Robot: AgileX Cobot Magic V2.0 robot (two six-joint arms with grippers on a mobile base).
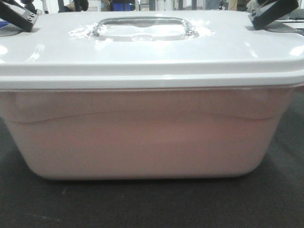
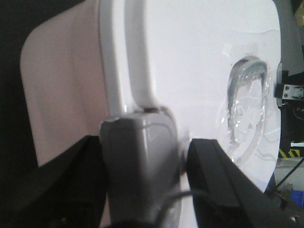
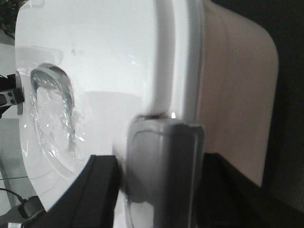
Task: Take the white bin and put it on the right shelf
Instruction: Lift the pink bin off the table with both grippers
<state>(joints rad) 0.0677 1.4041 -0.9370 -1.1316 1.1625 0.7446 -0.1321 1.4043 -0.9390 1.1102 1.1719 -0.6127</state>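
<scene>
The white bin (image 1: 142,137) fills the front view, with pale pink walls, a glossy white lid (image 1: 142,52) and a recessed clear handle (image 1: 142,29). It is over a dark surface (image 1: 142,204); I cannot tell if it touches. My left gripper (image 1: 19,16) is at the lid's left end and my right gripper (image 1: 273,12) at its right end. In the left wrist view the gripper (image 2: 142,175) is closed on the bin's grey end latch (image 2: 137,156). In the right wrist view the gripper (image 3: 161,185) is closed on the other grey latch (image 3: 164,161). The right shelf is out of view.
Blue items (image 1: 122,5) and other clutter show far behind the bin. In the left wrist view, black-and-yellow striped tape (image 2: 290,153) and a blue object (image 2: 297,197) lie beyond the lid's far end.
</scene>
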